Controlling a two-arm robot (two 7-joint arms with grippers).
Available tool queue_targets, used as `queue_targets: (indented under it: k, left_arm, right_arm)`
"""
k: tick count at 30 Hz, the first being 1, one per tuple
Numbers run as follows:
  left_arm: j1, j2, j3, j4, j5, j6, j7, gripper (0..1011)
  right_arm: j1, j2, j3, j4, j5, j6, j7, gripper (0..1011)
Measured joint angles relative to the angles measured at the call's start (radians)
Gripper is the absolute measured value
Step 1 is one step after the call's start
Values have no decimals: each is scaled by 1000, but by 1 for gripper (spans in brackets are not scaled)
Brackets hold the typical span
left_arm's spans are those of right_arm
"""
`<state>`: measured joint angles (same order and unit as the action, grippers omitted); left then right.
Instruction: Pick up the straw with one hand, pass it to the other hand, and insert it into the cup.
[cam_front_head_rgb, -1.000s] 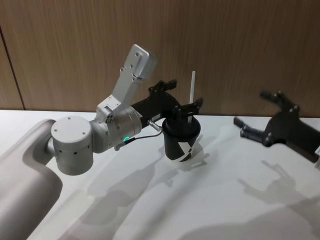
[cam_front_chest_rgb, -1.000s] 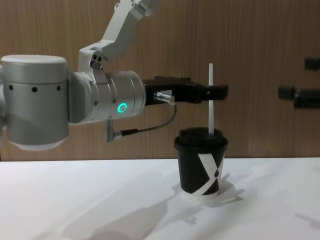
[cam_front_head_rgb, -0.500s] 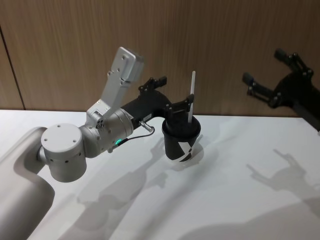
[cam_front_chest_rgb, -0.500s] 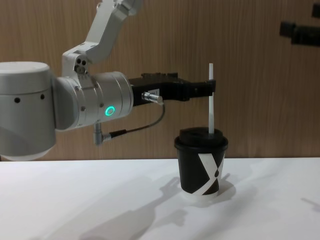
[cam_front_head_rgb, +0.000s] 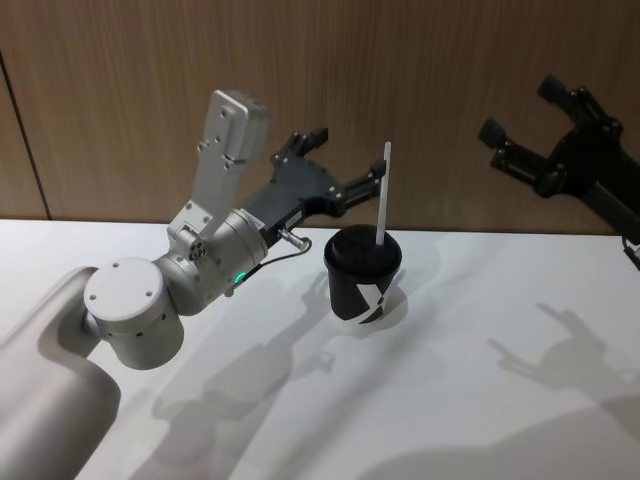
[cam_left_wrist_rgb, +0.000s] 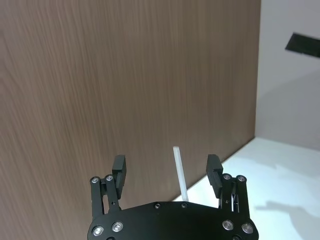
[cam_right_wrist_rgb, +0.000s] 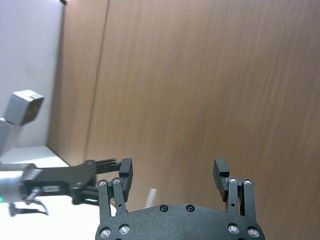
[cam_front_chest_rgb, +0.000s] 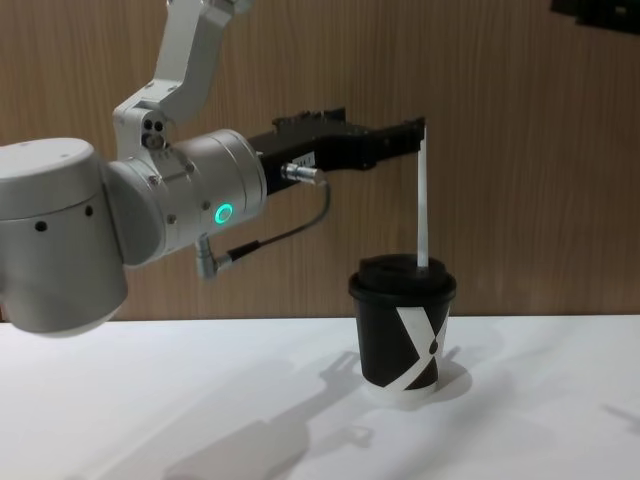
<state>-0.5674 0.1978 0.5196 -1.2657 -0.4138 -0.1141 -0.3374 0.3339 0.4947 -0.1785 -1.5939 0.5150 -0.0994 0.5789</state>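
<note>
Chest view: cup (cam_front_chest_rgb: 402, 333) bears white X mark.

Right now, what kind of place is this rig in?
Likely a lab or demo bench: a plain white table, a bare wood-panel wall, and just one cup with a straw as props.

straw (cam_front_head_rgb: 382, 200) upright in cup (cam_front_head_rgb: 362, 279), left end effector (cam_front_head_rgb: 345, 178) behind

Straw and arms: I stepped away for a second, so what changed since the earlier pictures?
The left gripper rose a little, open around the straw. The right gripper rose higher, open. The cup and straw stayed put.
</note>
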Motion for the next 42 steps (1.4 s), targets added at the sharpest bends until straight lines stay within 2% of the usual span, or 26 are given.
queue_targets:
  k: [2, 6, 17, 42]
  left_arm:
    - [0, -9, -6, 8, -2, -21, -1, 1003]
    - [-3, -25, -16, 21, -10, -59, -10, 1003]
    - [-6, -48, -33, 32, -27, -99, -32, 1003]
    - [15, -55, -55, -1, -32, -95, -43, 1003]
  right_arm:
    - [0, 2, -2, -6, 33, 17, 26, 1001]
    - [-2, 5, -7, -15, 67, 36, 51, 1001]
    - [0, 3, -25, -29, 123, 66, 84, 1001]
    - [4, -11, -61, -56, 136, 86, 47, 1001]
